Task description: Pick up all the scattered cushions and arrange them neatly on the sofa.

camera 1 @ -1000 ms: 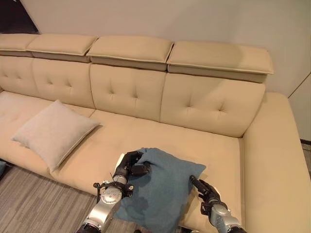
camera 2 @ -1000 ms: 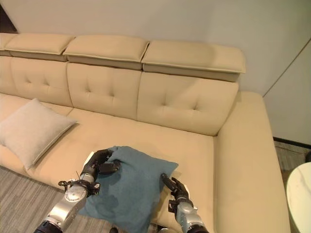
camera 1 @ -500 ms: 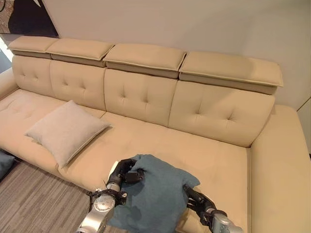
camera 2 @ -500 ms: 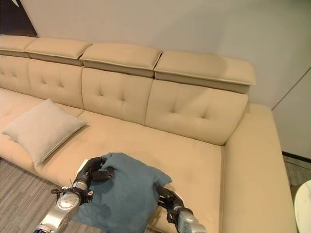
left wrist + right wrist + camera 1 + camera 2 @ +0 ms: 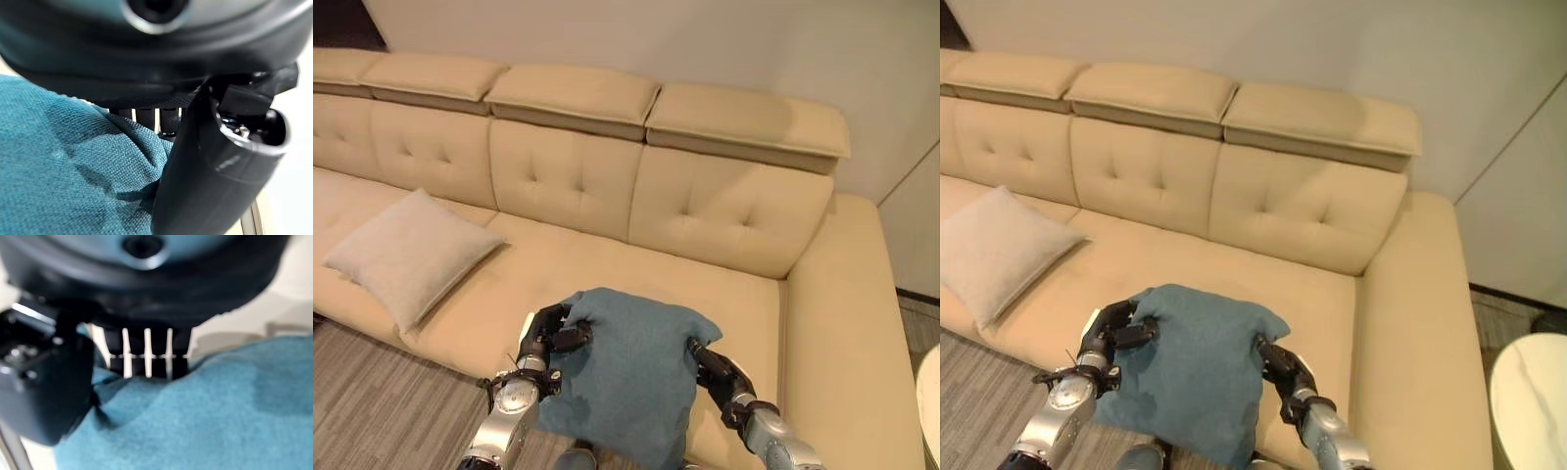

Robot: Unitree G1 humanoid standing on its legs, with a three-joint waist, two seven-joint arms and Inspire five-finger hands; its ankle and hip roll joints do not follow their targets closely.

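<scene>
The left robot hand (image 5: 551,331) pinches the teal cushion's (image 5: 626,372) left edge, thumb over the fabric and fingers curled behind it (its wrist view shows the cloth bunched there). The right robot hand (image 5: 713,367) grips the opposite edge the same way. Held between both, the cushion hangs over the sofa's (image 5: 724,294) front edge. A beige cushion (image 5: 409,255) lies well apart on the seat's left.

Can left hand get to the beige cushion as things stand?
Probably not yet: the left hand is shut on the blue cushion, shared with the right hand. The beige cushion lies unobstructed, further left on the sofa.
</scene>
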